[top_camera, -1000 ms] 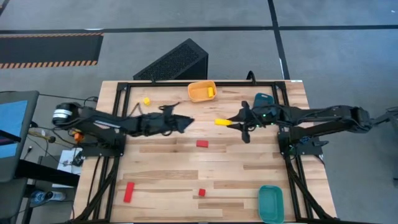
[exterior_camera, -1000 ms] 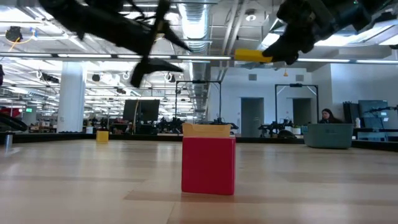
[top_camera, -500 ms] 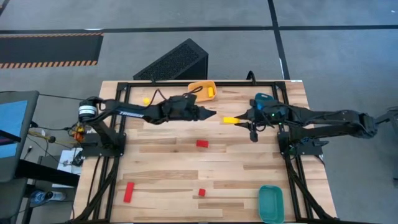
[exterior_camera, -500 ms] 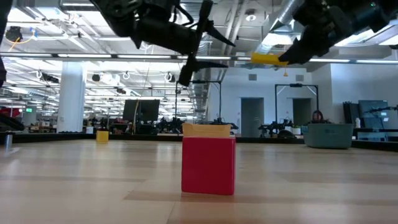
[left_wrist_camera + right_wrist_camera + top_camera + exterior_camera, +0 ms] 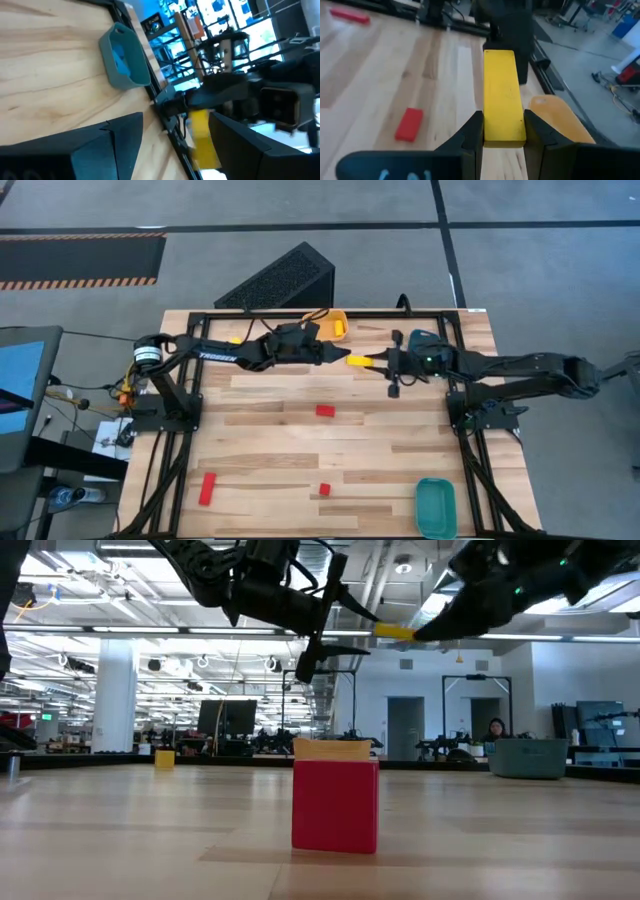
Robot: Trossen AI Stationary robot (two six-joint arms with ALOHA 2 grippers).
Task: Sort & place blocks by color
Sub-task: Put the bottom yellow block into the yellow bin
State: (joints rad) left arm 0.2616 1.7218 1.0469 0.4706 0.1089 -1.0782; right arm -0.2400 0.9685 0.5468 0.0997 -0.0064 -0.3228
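Above the table's far side, the right gripper (image 5: 372,362) clamps a yellow bar (image 5: 358,361); the left gripper (image 5: 335,356) gapes empty beside it.

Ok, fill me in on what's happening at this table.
The right gripper holds a yellow bar in the air over the far middle of the table. The left gripper, open, faces the bar's free end, near the orange tray. Red blocks lie unsorted on the wood; a teal tray sits at the near right corner.
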